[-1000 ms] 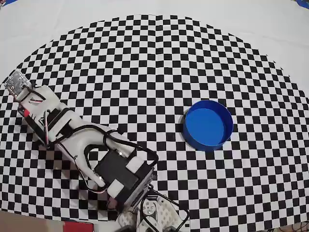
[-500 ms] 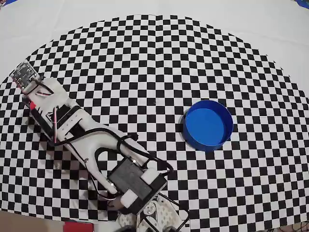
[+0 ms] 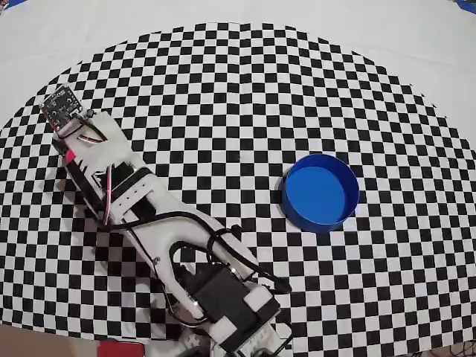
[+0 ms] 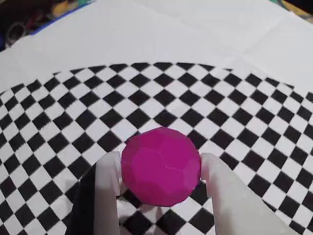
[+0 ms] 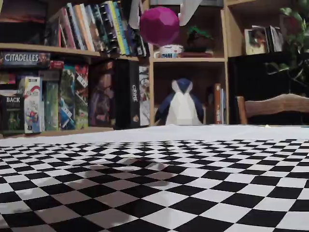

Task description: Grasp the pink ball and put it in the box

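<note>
- Gripper (image 4: 161,169) clamping the pink ball (image 4: 161,165) between both white fingers (image 4: 108,183).
- Ball hanging high above the checkered cloth (image 5: 193,193) in the fixed view, near the cloth's left edge in the overhead view.
- Box (image 3: 320,192) sitting toward the cloth's right edge, well apart from the arm (image 3: 149,216).

Surface: table (image 3: 416,44) under white cloth, checkered mat (image 3: 238,97) on it.
On mat: blue box (image 3: 320,193), right, overhead view.

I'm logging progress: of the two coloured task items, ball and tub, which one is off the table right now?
The pink ball: the hand grips it between its two fingers, high above the checkered cloth. The blue tub sits on the cloth, empty.
</note>
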Robot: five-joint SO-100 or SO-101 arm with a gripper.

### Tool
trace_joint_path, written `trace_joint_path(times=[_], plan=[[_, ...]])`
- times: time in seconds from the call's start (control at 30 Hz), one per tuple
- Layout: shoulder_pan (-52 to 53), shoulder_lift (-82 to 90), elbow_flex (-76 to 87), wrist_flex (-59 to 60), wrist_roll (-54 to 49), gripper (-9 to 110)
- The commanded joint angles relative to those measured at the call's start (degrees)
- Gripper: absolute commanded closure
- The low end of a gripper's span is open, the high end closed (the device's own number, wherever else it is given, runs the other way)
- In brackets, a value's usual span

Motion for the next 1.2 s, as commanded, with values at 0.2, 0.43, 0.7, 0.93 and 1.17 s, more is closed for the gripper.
trace_joint_path(times=[0.2, 0.43, 0.7, 0.93, 1.17], plan=[[3.52, 7.47, 3.6, 0.09, 0.09, 101], [6.86, 11.07, 6.86, 0.09, -0.09, 101], [10.9, 14.5, 9.76, 0.09, -0.18, 101], [14.06, 17.14, 11.69, 0.09, -0.35, 101], [17.4, 18.46, 12.39, 0.09, 0.0, 101]])
